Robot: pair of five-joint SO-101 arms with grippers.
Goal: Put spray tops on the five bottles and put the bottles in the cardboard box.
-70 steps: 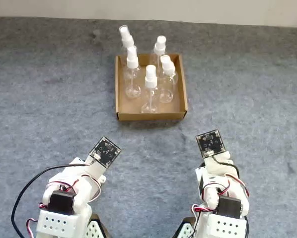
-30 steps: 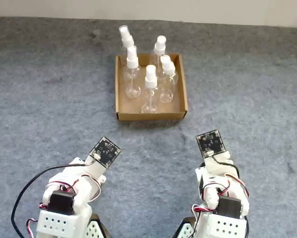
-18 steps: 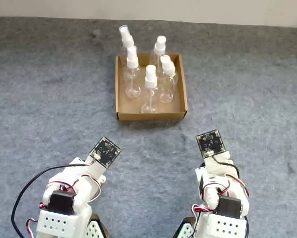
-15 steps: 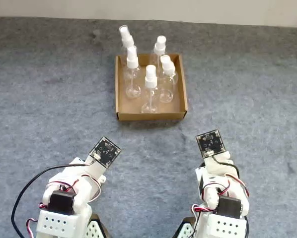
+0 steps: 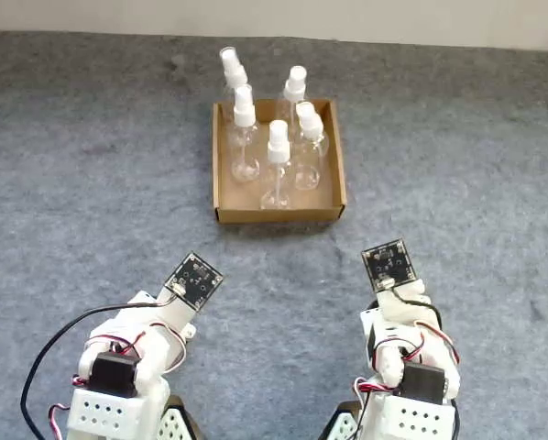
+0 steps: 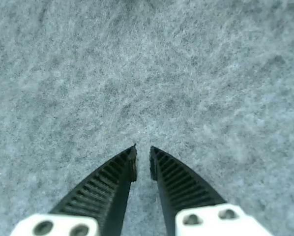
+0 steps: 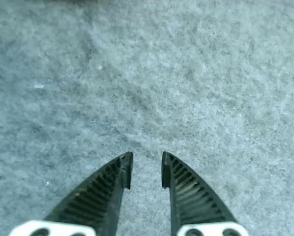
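Work surface: grey felt table (image 5: pixel 91 183); it carries everything listed below.

Arms: one arm (image 5: pixel 132 357) and the other arm (image 5: pixel 404 357) sit folded at the near edge, well apart from the load; the left arm is on the left and the right arm on the right in the high view.

Container: cardboard box (image 5: pixel 279 214), upright, open at the top, at the far middle of the table.

Load: five bottles (image 5: pixel 245 151), clear, grouped at the box; three stand plainly inside; the rear pair rise past the far wall, and I cannot tell whether their bases are inside it; the rear-left bottle (image 5: pixel 233 78) leans.

Fittings: spray tops (image 5: pixel 278 142), white, one on each bottle; the task looks complete or nearly so.

My left gripper (image 6: pixel 143 160): fingers a narrow gap apart, clamped on nothing, felt beneath; my right gripper (image 7: pixel 147 169): fingers slightly apart, likewise empty.

Hazards from here:
- the leaning bottle may topple; cause: a nudge to the box, or to its neighbour;
- a reach into the cluster may knock several bottles; cause: they stand close together and are tall;
- a top may sit loose; I cannot verify seating;
- my fingertips may snag the felt; cause: they point down at it.
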